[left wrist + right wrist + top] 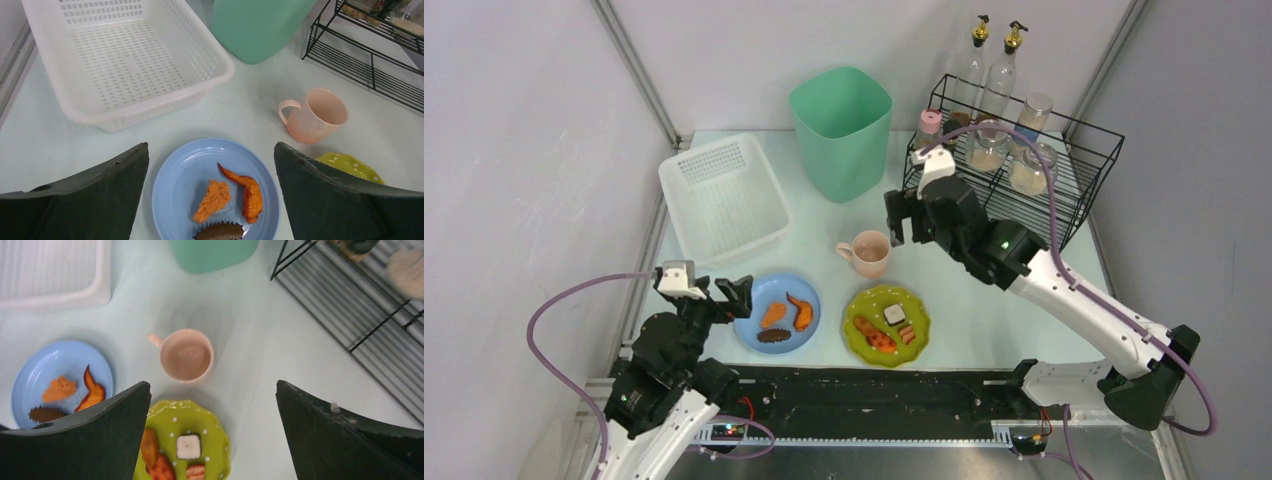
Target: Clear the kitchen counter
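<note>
The kitchen counter holds a blue plate with three pieces of food, a green dotted plate with more food, and a pink mug. My left gripper hovers open at the blue plate's left edge. In its wrist view the plate lies between the spread fingers, with an orange nugget and a wing on it. My right gripper hangs open above and right of the mug. From there I look down on the mug and the green plate.
A white perforated basket stands at the back left. A tall mint-green bin is behind the mug. A black wire rack with jars and bottles fills the back right, close behind my right wrist.
</note>
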`<action>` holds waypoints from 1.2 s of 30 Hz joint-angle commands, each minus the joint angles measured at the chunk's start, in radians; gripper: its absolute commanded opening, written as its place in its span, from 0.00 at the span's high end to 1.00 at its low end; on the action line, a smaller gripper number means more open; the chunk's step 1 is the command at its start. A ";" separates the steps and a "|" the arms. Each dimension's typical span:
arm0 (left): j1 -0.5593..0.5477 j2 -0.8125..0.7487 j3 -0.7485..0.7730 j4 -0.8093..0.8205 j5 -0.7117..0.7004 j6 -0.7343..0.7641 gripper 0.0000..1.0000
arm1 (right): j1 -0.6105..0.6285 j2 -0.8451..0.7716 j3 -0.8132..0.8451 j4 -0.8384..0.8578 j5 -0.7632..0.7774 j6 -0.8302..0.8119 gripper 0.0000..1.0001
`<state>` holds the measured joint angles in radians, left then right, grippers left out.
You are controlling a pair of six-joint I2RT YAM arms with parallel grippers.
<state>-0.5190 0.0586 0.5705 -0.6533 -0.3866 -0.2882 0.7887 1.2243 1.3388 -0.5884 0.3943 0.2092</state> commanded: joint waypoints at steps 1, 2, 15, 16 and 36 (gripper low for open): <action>0.008 0.048 0.020 0.032 0.072 -0.001 0.02 | 0.064 -0.005 -0.057 0.026 0.064 0.076 0.00; 0.008 0.082 0.039 0.031 0.118 -0.004 0.02 | 0.068 -0.009 -0.065 0.021 0.039 0.118 0.01; 0.004 0.566 0.156 0.123 0.319 -0.170 0.02 | 0.060 -0.103 -0.361 0.045 -0.088 0.332 0.01; 0.001 0.585 0.155 0.137 0.327 -0.177 0.02 | 0.047 -0.127 -0.393 0.052 -0.124 0.337 0.01; -0.079 1.191 0.409 0.290 0.447 -0.341 0.02 | 0.021 -0.350 -0.547 -0.010 -0.120 0.399 0.05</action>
<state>-0.5797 1.1797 0.8837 -0.4068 0.0093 -0.5987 0.8089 0.9054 0.7975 -0.5823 0.2573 0.5804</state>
